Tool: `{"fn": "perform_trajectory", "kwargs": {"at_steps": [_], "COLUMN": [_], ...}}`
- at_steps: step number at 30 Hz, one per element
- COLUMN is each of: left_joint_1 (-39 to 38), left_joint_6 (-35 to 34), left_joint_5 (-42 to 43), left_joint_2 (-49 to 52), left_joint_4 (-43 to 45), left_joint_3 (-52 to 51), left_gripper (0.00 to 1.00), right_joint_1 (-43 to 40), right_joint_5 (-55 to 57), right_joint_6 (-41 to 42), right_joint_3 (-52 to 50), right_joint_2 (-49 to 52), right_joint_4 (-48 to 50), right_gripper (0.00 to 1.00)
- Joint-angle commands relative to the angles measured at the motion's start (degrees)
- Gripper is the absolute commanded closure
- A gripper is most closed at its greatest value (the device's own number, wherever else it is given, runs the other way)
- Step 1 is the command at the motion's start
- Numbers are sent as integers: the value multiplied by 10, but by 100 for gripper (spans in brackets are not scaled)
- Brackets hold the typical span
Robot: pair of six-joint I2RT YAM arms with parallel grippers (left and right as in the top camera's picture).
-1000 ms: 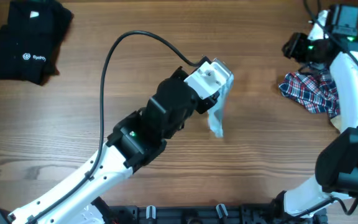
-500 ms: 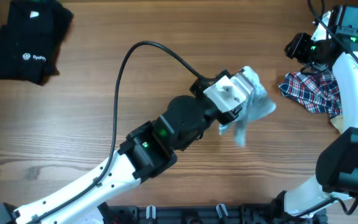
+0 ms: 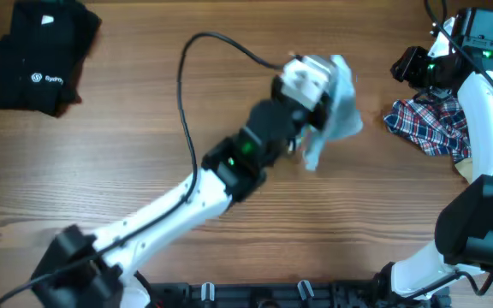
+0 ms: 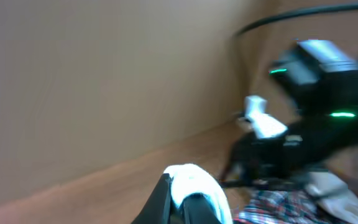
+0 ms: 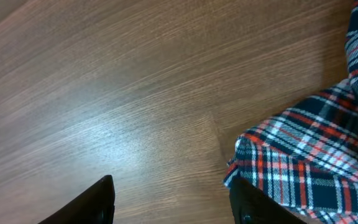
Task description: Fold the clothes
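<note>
A small pale-blue garment (image 3: pixel 339 107) hangs above the table's upper middle, with my left gripper (image 3: pixel 319 81) shut on it. The left wrist view shows its bunched pale cloth (image 4: pixel 194 179) pinched between the two dark fingers (image 4: pixel 160 199). The red-blue-white plaid shirt (image 3: pixel 430 124) lies crumpled at the far right. My right gripper (image 5: pixel 173 199) hovers open over bare wood, its right finger at the plaid shirt's (image 5: pixel 316 155) edge, nothing between the fingers. A folded black logo garment (image 3: pixel 37 56) rests at the far left corner.
The left arm (image 3: pixel 178 201) stretches diagonally from the front left across the wooden table (image 3: pixel 101 162), its black cable (image 3: pixel 195 60) looping above. The right arm (image 3: pixel 486 128) stands along the right edge. A black rail (image 3: pixel 272 295) runs along the front.
My left arm has swung the pale-blue garment right and toward the far side, closer to the plaid shirt. The right arm has stayed still.
</note>
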Motion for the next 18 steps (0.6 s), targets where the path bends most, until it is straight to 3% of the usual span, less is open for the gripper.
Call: {"fn": "perform_trajectory", "kwargs": {"at_steps": [1, 8, 15, 18], "left_joint_1": [24, -12, -39, -25], "left_joint_6": [-76, -76, -111, -119], "left_joint_5": [25, 25, 17, -45], "left_joint_2": [20, 23, 31, 31], "left_joint_4": [22, 89, 87, 51], "left_joint_3": [8, 23, 50, 50], "left_gripper": [96, 96, 96, 96], "right_joint_1": [2, 2, 2, 2], "right_joint_5": [-15, -15, -15, -15], "right_joint_6": [9, 11, 11, 11], "right_joint_3": [3, 3, 3, 3], "right_joint_2": [-15, -15, -15, -15], "right_joint_4": [-2, -4, -12, -17], "right_gripper": [41, 41, 41, 41]}}
